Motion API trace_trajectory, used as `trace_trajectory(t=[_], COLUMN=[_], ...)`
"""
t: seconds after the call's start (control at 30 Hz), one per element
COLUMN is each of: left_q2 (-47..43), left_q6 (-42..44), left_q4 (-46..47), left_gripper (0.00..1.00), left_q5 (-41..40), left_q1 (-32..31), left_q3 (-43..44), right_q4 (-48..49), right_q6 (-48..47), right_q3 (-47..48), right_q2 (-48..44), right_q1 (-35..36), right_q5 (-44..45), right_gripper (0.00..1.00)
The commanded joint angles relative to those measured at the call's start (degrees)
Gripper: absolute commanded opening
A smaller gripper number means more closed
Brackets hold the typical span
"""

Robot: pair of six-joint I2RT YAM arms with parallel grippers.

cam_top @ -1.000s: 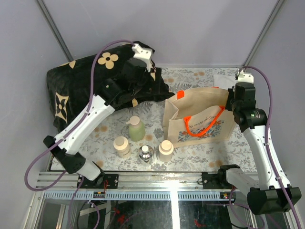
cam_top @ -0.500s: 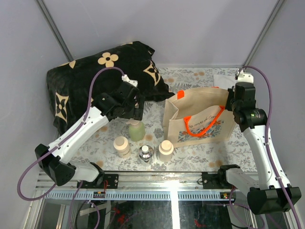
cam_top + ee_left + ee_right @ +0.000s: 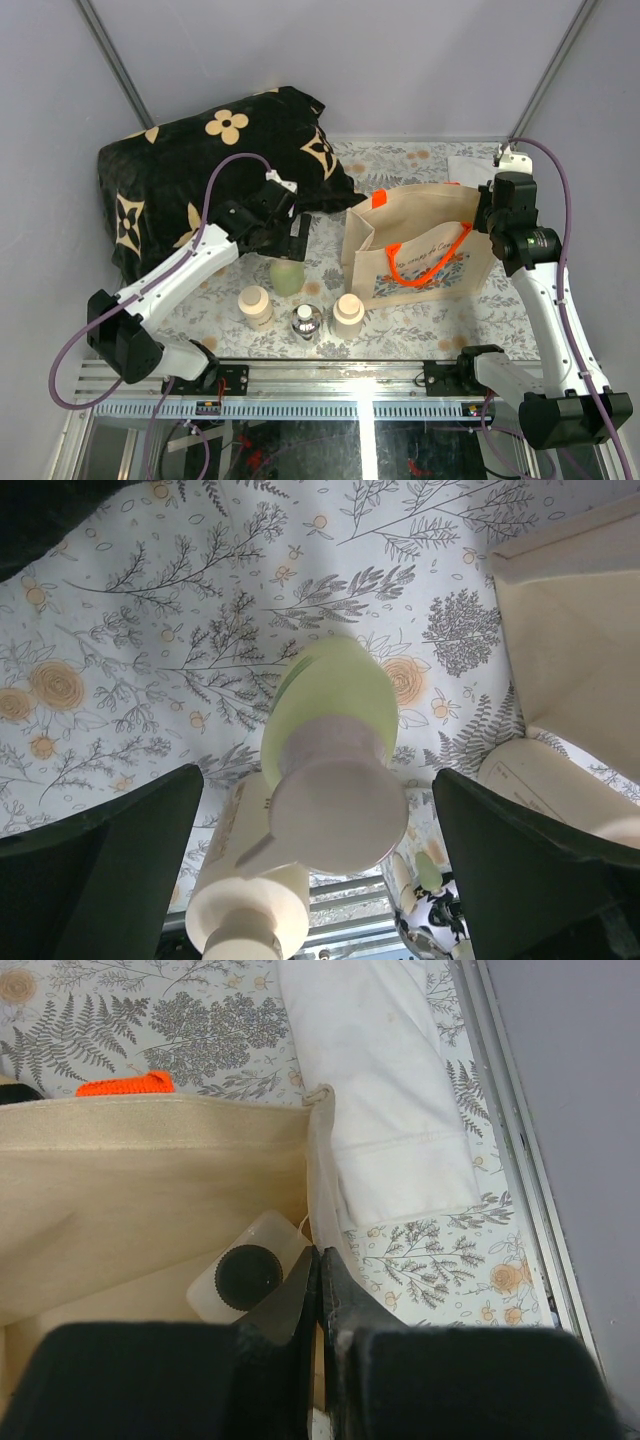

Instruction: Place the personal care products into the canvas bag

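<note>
— How much open room was there around the canvas bag (image 3: pixel 420 250)?

— It stood open-mouthed on the worktop (image 3: pixel 440 322), with bare patterned cover in front of it. The right tool (image 3: pixel 320 1278) was clenched on the bag's right rim, at the side seam. Just beyond that rim a white cloth (image 3: pixel 390 1110) lay along the worktop's metal edge.

— And the bottles?

— The white bottle (image 3: pixel 248 1278) with the dark cap lay inside the bag, near the pinched corner. Left of the bag the left tool (image 3: pixel 288 248) hung released, jaws spread wide either side of the pale green bottle (image 3: pixel 287 278), apart from it. A cream bottle (image 3: pixel 348 314) stood just by the bag's front left corner. The clear round bottle (image 3: pixel 306 320) was beside that, and a second cream bottle (image 3: pixel 255 305) stood farther left.

— Anything hard to see?

— From above, the tool covered the green bottle's cap. Most of the bag's floor was out of sight. The black blanket (image 3: pixel 170 180) filled the far corner left of the bag.
</note>
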Motion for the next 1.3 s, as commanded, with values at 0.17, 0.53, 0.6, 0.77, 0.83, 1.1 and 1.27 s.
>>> trace_trajectory(t=[0.17, 0.53, 0.6, 0.77, 0.83, 1.1, 1.27], left_q2=[2.85, 0.8, -0.35, -1.11, -0.67, 1.64, 3.34], left_q6=[1.76, -0.85, -1.96, -2.76, -2.7, -2.12, -0.9], left_q4=[5.23, 1.15, 0.95, 1.25, 2.24, 4.99, 4.97], left_gripper=[0.86, 0.71, 0.71, 0.71, 0.71, 0.72, 0.69], left_q5=[2.67, 3.42, 3.79, 3.34, 2.86, 2.06, 2.04], left_q1=[0.26, 0.26, 0.25, 0.26, 0.26, 0.26, 0.25], left_q3=[-0.49, -2.75, -3.79, -4.88, -4.65, -3.46, -1.52], right_q4=[-5.2, -5.56, -5.57, -5.09, -4.94, -5.11, -5.22], right_q6=[-1.04, -1.49, -1.46, -1.23, -1.19, -1.75, -1.9], right_q3=[1.21, 1.19, 1.08, 0.33, 0.15, -0.12, 0.02], right_q2=[-0.28, -0.52, -0.43, -0.38, -0.31, -0.63, -0.56], right_q1=[-0.27, -0.27, -0.29, -0.34, -0.28, -0.31, -0.29], right_q5=[1.91, 2.57, 2.56, 1.96, 1.66, 2.34, 2.59], right_gripper=[0.0, 0.0, 0.0, 0.0, 0.0, 0.0, 0.0])
